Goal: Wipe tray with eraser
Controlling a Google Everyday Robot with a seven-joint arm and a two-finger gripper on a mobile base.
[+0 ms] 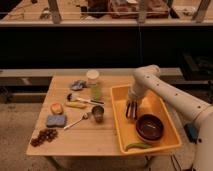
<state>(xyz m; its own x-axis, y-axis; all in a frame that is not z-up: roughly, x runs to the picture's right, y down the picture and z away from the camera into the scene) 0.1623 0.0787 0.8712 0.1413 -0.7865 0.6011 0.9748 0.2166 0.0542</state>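
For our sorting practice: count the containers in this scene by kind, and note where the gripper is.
Tray: 1
Bowl: 1
Cups: 2, a tall cup and a small cup
Total: 4
The gripper is down inside the tray, near the bowl.
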